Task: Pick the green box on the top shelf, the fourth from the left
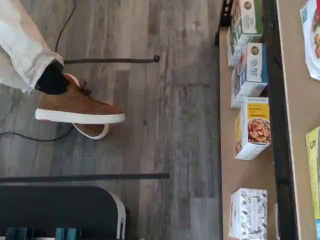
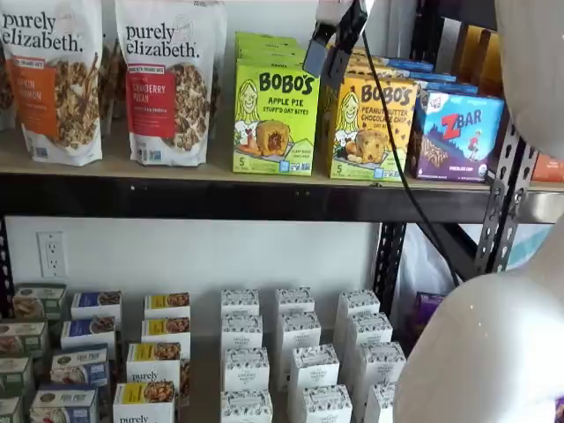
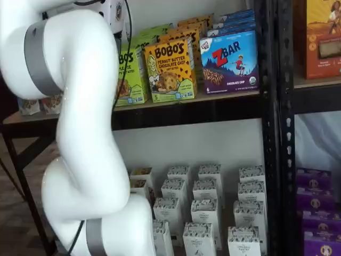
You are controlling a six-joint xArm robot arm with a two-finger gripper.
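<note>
The green box is a lime-green Bobo's Apple Pie box. It stands upright on the top shelf, with more green boxes behind it. In a shelf view the arm hides its left part, leaving a strip of the green box visible. My gripper hangs tilted from above, just right of the box's upper corner and in front of the shelf, a cable beside it. Its black fingers stand apart with nothing between them, so it is open. The wrist view catches a lime-green edge of the green box on the tan board.
Right of the green box stand a yellow-orange Bobo's box and a blue Z Bar box; granola bags stand to its left. My white arm blocks much of a shelf view. A person's brown shoe is on the floor.
</note>
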